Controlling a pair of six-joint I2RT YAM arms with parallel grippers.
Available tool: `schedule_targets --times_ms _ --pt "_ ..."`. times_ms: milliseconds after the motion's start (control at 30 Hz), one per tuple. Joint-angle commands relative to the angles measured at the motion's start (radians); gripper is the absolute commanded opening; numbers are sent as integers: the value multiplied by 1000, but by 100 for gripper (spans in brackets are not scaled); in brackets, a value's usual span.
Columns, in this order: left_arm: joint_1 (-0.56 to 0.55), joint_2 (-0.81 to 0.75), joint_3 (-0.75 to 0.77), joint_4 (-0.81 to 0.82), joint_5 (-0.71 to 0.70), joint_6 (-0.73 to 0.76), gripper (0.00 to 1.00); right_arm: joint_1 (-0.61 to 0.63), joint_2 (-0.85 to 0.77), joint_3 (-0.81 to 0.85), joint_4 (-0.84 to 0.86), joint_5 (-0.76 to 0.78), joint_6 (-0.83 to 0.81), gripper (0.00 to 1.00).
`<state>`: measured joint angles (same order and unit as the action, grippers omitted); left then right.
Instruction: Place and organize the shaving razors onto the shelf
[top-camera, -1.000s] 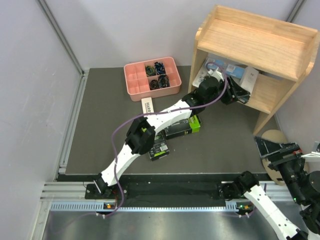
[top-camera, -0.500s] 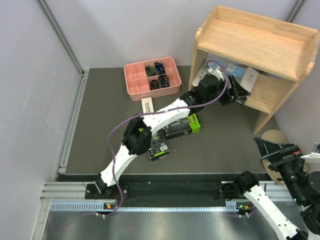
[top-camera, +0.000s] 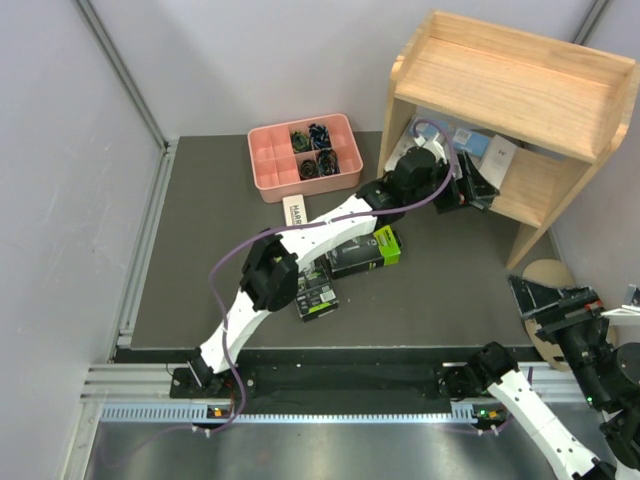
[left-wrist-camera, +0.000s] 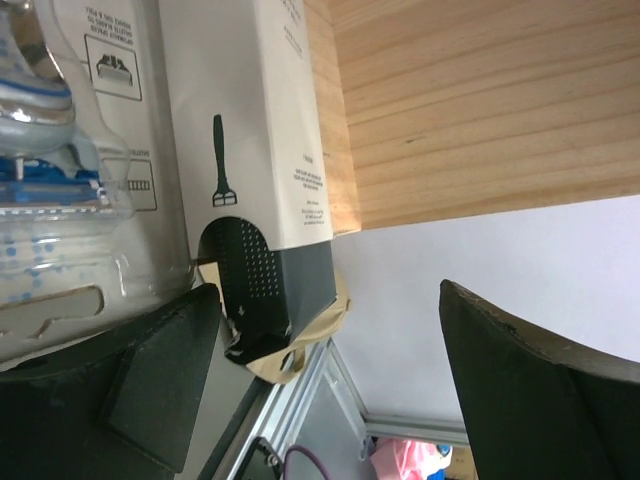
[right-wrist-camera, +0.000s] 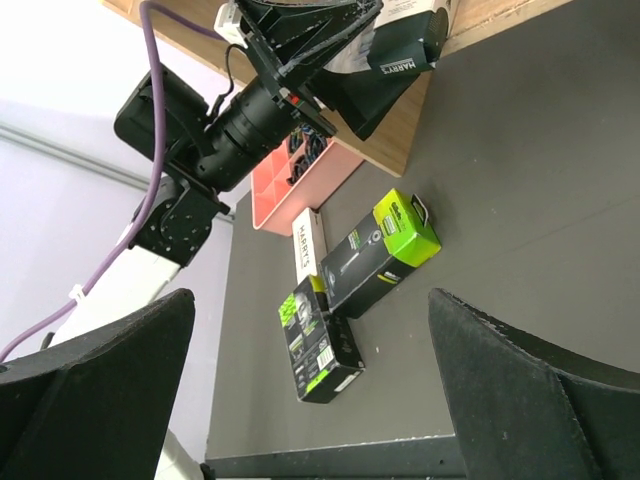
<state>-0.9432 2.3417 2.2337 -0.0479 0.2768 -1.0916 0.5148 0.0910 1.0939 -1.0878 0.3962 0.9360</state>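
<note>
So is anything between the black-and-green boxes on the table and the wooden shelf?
Only the left arm: it stretches over the black boxes with lime-green ends, its open pincer at the light wooden shelf's lower tier.

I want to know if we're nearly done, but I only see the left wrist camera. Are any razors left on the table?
Observer: Three. A black box, a second black box and a white box lie on the mat.
Kid: Which shelf level am I at?
Observer: The left gripper is at the lower level of the shelf.
Kid: What's the other arm doing?
Observer: The right gripper is open and empty, well clear of the shelf.
</note>
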Motion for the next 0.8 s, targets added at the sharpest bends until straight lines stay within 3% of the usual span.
schedule_targets --times_ms 0,567,767 --pt "0 -96 -9 -38 9 47 95 -4 -13 -5 17 -5 -3 99" --pt "-12 -191 -140 -9 35 84 99 -4 -4 -19 37 -16 -3 99" --pt "-14 -323 -308 34 25 130 99 -4 3 -23 43 -22 -3 99"
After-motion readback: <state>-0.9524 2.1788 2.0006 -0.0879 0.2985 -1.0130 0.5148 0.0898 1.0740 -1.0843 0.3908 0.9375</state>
